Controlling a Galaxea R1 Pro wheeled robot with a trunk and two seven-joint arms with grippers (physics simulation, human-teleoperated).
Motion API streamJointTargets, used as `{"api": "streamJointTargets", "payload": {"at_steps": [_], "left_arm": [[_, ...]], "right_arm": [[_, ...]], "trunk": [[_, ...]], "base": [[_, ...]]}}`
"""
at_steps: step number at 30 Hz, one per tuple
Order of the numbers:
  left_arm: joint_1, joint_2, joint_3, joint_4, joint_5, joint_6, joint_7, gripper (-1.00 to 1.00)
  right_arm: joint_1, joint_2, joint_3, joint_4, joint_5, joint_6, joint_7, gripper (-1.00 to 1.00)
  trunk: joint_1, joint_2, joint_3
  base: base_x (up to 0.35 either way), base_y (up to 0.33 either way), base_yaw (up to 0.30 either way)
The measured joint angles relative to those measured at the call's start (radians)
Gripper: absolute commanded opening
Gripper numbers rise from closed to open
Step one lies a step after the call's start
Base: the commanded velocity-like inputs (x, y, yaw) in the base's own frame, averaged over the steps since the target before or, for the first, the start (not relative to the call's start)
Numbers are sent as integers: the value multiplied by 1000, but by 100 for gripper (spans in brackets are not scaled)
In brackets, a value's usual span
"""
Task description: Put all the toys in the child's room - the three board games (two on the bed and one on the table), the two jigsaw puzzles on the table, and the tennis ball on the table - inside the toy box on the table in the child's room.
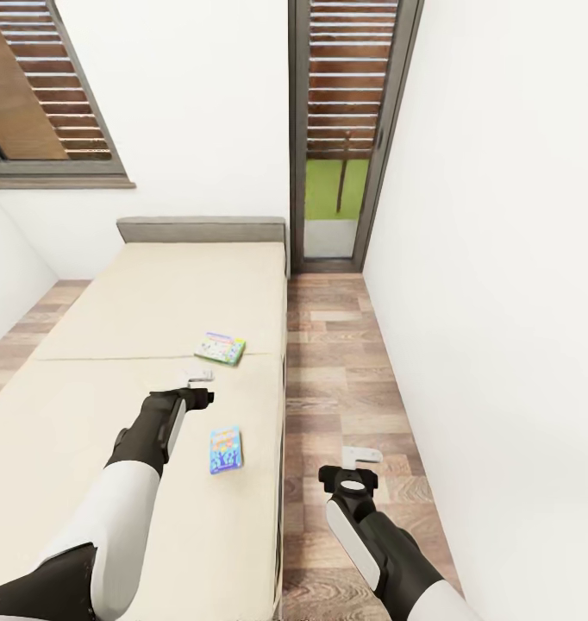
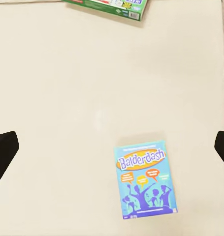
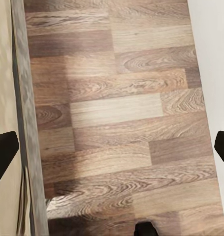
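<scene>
Two board games lie flat on the bed. A blue "Balderdash" box is nearer me, and a green-blue printed box lies farther up the beige mattress. My left gripper hangs open above the mattress between the two boxes, touching neither. My right gripper is open over the wood floor beside the bed, with nothing in it. The table and the toy box are out of view.
The bed's grey frame edge runs along a strip of plank floor, with a white wall on the right. A grey headboard and a tall grey-framed window stand at the far end.
</scene>
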Motion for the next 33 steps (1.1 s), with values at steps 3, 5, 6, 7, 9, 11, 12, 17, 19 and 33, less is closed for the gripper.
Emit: {"api": "streamJointTargets", "payload": {"at_steps": [3, 5, 6, 7, 9, 11, 12, 17, 19, 33], "left_arm": [[0, 0, 0, 0, -1, 0, 0, 100], [0, 0, 0, 0, -1, 0, 0, 100], [0, -1, 0, 0, -1, -1, 0, 100], [0, -1, 0, 0, -1, -1, 0, 100], [0, -1, 0, 0, -1, -1, 0, 100], [0, -1, 0, 0, -1, -1, 0, 100], [0, -1, 0, 0, -1, -1, 0, 100], [0, -1, 0, 0, -1, -1, 0, 100], [0, -1, 0, 0, -1, -1, 0, 100], [0, -1, 0, 0, -1, -2, -2, 100]], "right_arm": [[0, 0, 0, 0, 0, 0, 0, 100], [0, -1, 0, 0, 1, 0, 0, 100], [0, -1, 0, 0, 1, 0, 0, 100], [0, -1, 0, 0, 1, 0, 0, 100], [0, 0, 0, 0, 1, -1, 0, 100], [0, 0, 0, 0, 1, -1, 0, 100], [0, 0, 0, 0, 1, -1, 0, 100], [0, 0, 0, 0, 1, -1, 0, 100], [0, 0, 0, 0, 1, -1, 0, 100], [0, 1, 0, 0, 1, -1, 0, 100]], "trunk": [[0, 0, -5], [0, 0, -8], [0, 0, -10], [0, 0, -12], [0, 0, -15], [0, 0, -18], [0, 0, -20], [0, 0, -28], [0, 0, -31], [0, 0, -54]], "base": [[0, 0, 0], [0, 0, 0], [0, 0, 0], [0, 0, 0], [0, 0, 0], [0, 0, 0], [0, 0, 0], [0, 0, 0], [0, 0, 0], [0, 0, 0]]}}
